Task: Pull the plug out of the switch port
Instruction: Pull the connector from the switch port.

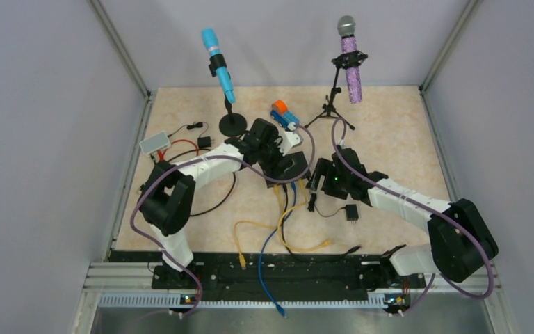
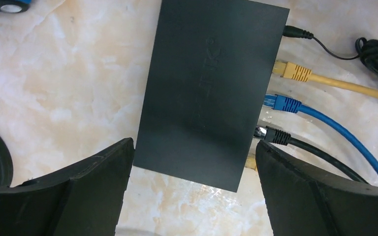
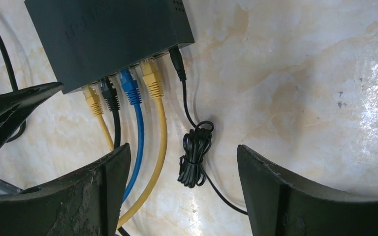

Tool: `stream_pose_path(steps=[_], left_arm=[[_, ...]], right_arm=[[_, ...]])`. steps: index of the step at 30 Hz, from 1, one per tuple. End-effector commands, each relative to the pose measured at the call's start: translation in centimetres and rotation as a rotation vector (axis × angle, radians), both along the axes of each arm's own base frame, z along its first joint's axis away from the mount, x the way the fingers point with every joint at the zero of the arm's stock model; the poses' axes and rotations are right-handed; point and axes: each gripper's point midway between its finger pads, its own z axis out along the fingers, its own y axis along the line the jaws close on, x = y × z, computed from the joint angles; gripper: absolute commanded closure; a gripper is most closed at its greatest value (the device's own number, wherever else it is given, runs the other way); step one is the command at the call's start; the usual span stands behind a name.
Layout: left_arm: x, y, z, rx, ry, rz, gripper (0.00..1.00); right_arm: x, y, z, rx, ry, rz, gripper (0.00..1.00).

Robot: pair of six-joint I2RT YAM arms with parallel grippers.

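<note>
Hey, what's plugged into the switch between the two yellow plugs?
In the right wrist view, a black plug and a blue plug sit side by side between the left yellow plug and the right yellow plug on the switch.

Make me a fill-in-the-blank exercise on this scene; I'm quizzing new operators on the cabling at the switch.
1. The black switch box has ___ yellow plugs in its ports.
2. The black plug sits between a yellow one and the ___ one.
3. The left gripper stands ___, one finger showing on each side of the box.
4. The right gripper is open and holds ___.

Missing words: two; blue; open; nothing.
</note>
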Motion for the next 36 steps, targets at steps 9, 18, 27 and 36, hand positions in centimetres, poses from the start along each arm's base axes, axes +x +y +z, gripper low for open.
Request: stream_pose_path(steps=[9, 18, 27, 36], left_arm=[[-0.3, -0.4, -2.2, 0.138, 0.044, -0.219, 0.05], [-1.0, -0.8, -2.7, 0.108, 0.058, -0.250, 0.05], [-1.5, -0.1, -4.7, 0.179, 0.137, -0.265, 0.11], [-2.8, 0.7, -5.3, 0.183, 0.181, -0.243, 0.20]], right_arm=[[1.8, -0.3, 0.4, 0.026, -0.012, -0.079, 0.22], [2.1, 0.4, -1.2, 0.048, 0.049, -0.062, 0.24], [3.6, 0.3, -1.4, 0.057, -0.005, -0.109, 0.29], [6.5, 1.4, -2.3, 0.038, -0.052, -0.083, 0.45]])
